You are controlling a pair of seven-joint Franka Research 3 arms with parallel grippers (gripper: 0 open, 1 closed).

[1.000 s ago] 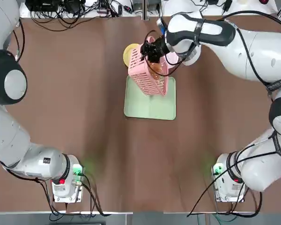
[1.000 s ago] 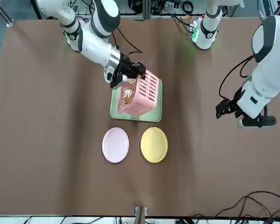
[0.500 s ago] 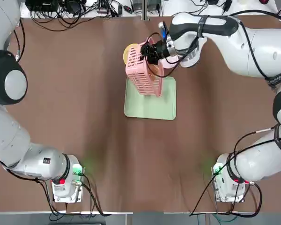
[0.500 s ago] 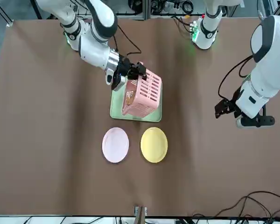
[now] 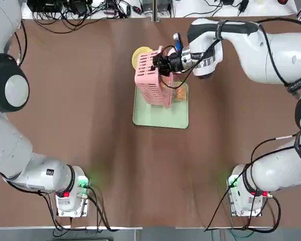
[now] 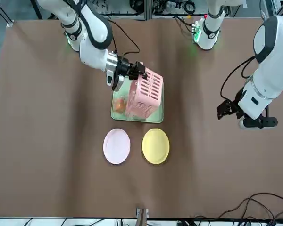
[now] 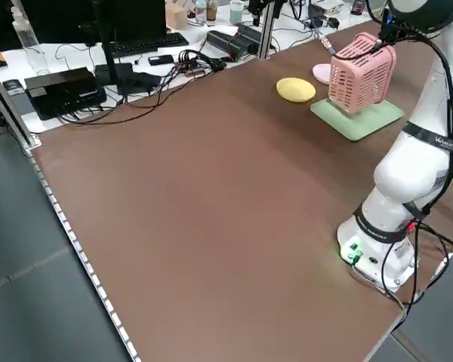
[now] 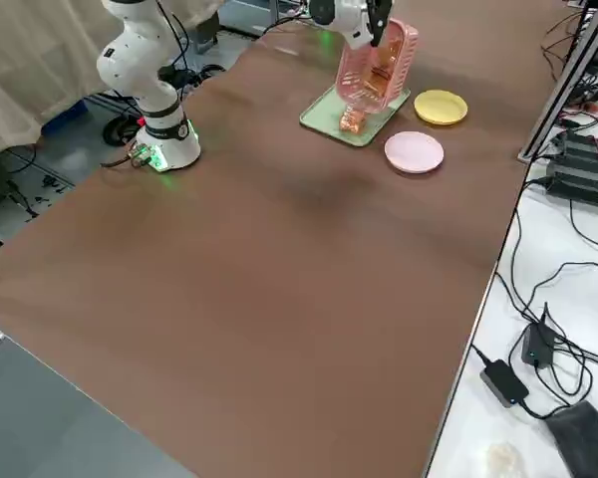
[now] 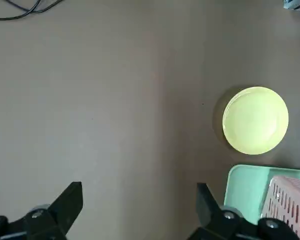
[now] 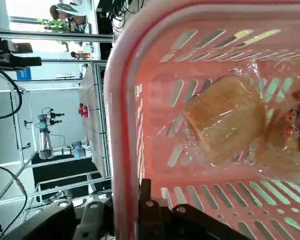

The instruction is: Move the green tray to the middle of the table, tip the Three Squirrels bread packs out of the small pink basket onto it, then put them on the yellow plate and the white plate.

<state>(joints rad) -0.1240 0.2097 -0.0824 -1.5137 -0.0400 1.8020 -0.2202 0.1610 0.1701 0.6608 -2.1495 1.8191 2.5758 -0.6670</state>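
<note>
Your right claw [image 5: 159, 64] grips the small pink basket [image 5: 151, 80] by its rim, tipped over the green tray [image 5: 160, 111] — tilt faster and bread packs [image 5: 176, 94] may slide onto the desk.

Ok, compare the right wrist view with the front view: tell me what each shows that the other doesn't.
Only the right wrist view shows the inside of the pink basket close up, with bread packs lying against its lattice wall. Only the front view shows the white plate, and it shows more of the yellow plate, the green tray and the idle left gripper off to the side. Both show the right gripper clamped on the tipped basket's rim.
</note>
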